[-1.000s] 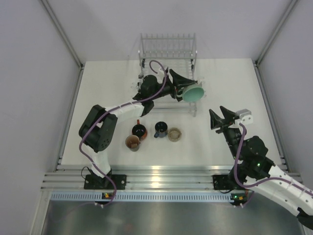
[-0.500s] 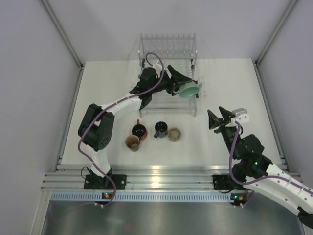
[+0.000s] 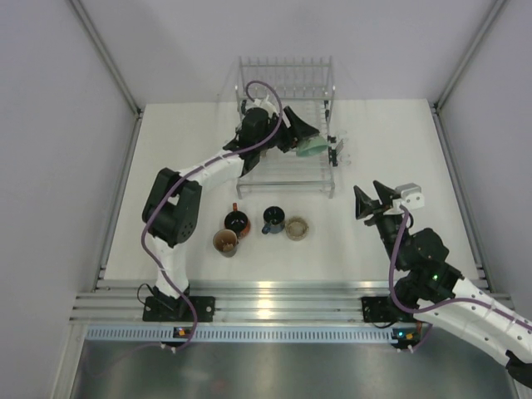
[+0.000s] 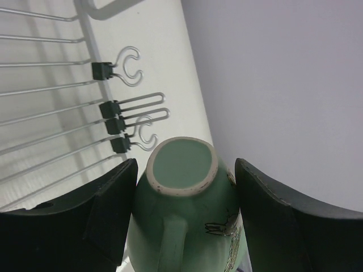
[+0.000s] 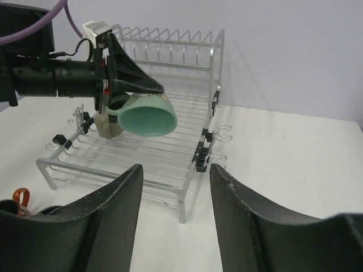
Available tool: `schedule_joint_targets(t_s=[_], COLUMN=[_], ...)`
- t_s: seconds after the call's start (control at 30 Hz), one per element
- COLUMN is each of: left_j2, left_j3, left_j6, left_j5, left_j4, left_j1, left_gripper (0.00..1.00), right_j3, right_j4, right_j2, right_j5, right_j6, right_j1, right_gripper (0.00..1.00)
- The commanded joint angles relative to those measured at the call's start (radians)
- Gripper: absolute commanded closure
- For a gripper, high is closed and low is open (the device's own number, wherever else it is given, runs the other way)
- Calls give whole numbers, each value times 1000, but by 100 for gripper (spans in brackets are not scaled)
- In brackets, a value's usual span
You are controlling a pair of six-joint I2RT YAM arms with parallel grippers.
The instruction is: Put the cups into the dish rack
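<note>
My left gripper is shut on the mint-green mug and holds it tilted, mouth sideways, above the wire dish rack. In the left wrist view the mug sits base-up between the two fingers. The right wrist view shows the mug over the rack floor, with a beige mug standing in the rack beside it. A black mug, an orange-brown mug, a dark blue mug and a beige mug stand on the table. My right gripper is open and empty.
The rack's upright tines stand at its far end, near the back wall. Wire hooks stick out from the rack's right side. Metal frame posts run along both sides of the white table.
My left gripper has carried the mint-green mug back and left, further in over the rack. The right arm shifted slightly a second ago and has held still since.
</note>
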Motion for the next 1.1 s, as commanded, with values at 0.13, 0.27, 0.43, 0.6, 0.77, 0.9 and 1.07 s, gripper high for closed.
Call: schedule_joint_targets(t_s=[0.13,0.27,0.43,0.6,0.77,0.9,1.07], left_j2=[43,57,68,86,138,163,187], left_j3=[74,78,43,36,63,97,111], left_j6=[173,225,301,395,462,539,637], left_j5=[-116,-162,-211,-279,-354,-441,-518], left_j4=[43,50,137,182,196,199,254], left_j1=[10,8,0,-36,-39,-49,-76], left_gripper=[100,100,100,100,100,100,100], right_j3=[-5,-11,-17,-19,-23,-25,-25], right_j4=[29,42,52,57,51,52,55], right_j2=[3,9,20,31,24,21,29], right_j5=[13,12,5,1,-5,-7,-16], right_j6=[5,4,5,7,16,19,22], right_j1=[7,1,-5,-13,-19,-27,-34], right_gripper=[48,48,48,47,46,46,45])
